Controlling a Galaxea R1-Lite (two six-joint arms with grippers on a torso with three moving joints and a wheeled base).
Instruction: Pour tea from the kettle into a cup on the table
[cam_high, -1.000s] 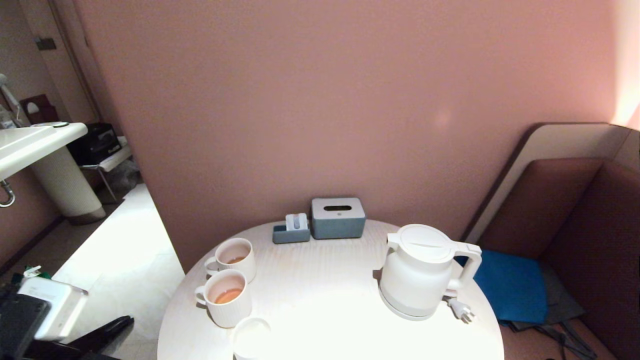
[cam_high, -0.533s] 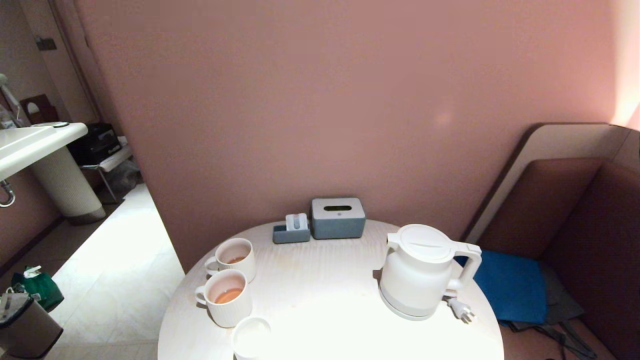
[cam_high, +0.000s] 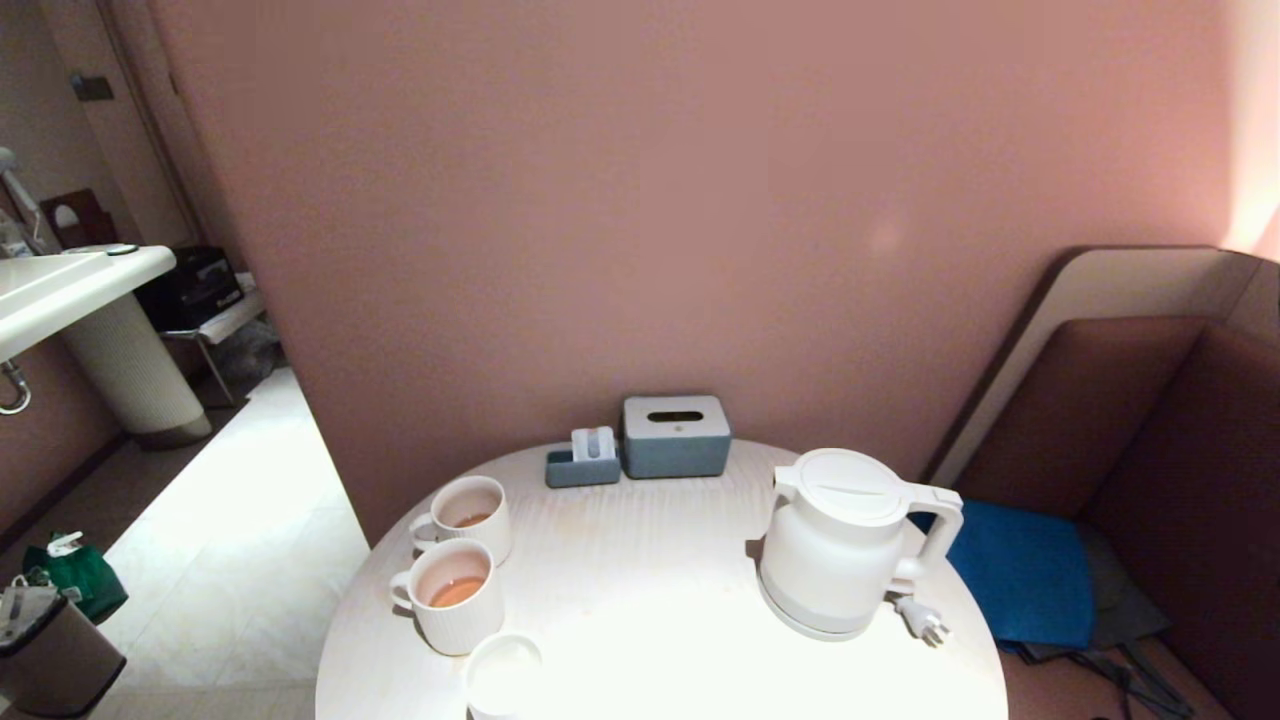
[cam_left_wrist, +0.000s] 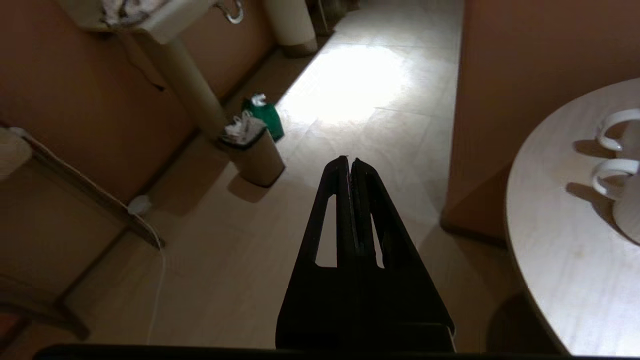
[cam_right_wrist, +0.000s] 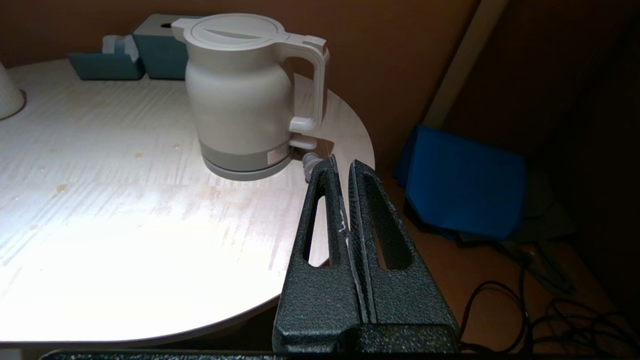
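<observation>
The white kettle (cam_high: 845, 545) stands upright on its base at the right of the round pale table (cam_high: 640, 600), lid shut, handle toward the right. Its short plug (cam_high: 922, 620) lies beside it. The small plain cup (cam_high: 503, 675) sits at the front left edge, its inside washed out by glare. Orange-brown tea (cam_high: 458, 591) shows in the nearer ribbed mug. Neither gripper is in the head view. My right gripper (cam_right_wrist: 342, 162) is shut and empty, low at the table's right edge, short of the kettle (cam_right_wrist: 245, 95). My left gripper (cam_left_wrist: 349, 161) is shut and empty over the floor, left of the table.
Two ribbed mugs (cam_high: 460, 625) (cam_high: 490, 540) stand left, behind the cup. A grey-blue tissue box (cam_high: 676, 435) and small holder (cam_high: 583, 468) sit at the back. A bench with a blue cushion (cam_high: 1020, 570) is right; cables (cam_right_wrist: 550, 310) lie below. A bin (cam_left_wrist: 252, 155) stands left.
The left arm's wrist, seen at the lower left of the head view a second ago, has dropped out of sight. Kettle, cup and mugs have not moved.
</observation>
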